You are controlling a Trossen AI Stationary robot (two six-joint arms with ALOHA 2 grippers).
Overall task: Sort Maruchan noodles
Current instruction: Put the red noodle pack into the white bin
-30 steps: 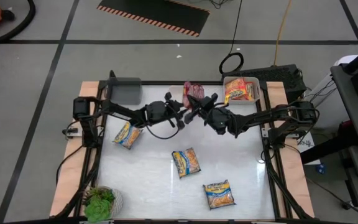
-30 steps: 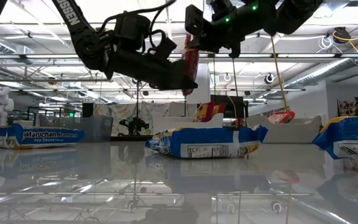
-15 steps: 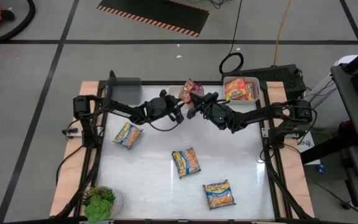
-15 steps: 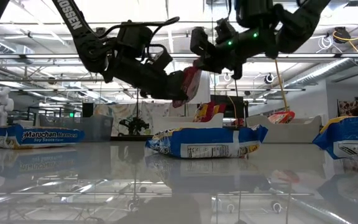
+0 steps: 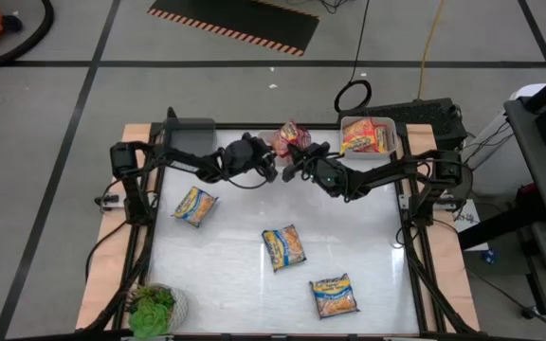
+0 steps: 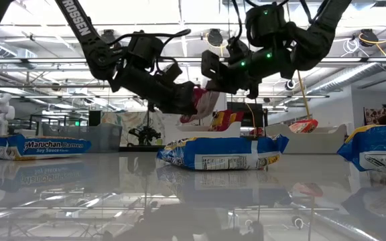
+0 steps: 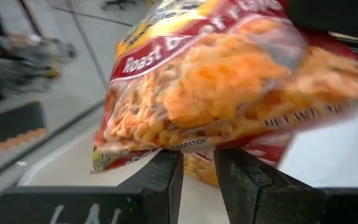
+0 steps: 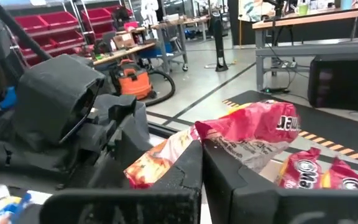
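Nearest the front edge of the table [image 5: 387, 284] lies a blue-and-yellow packet [image 5: 335, 296], with a green plant [image 5: 152, 309] at the front left corner. Farther in, a second blue-and-yellow packet [image 5: 283, 247] rests mid-table and a third [image 5: 194, 205] toward the left. Beyond these, above the table's far edge, both claws meet on one red packet [image 5: 288, 139] — the left claw [image 5: 267, 165] pinches its lower edge between narrowly parted fingers [image 7: 160, 180], while the right claw [image 5: 295, 163] is clamped tight on the other side. Farthest back, a white bin [image 5: 389, 133] holds an orange-yellow packet [image 5: 365, 138], and a grey bin [image 5: 190, 137] sits at the far left.
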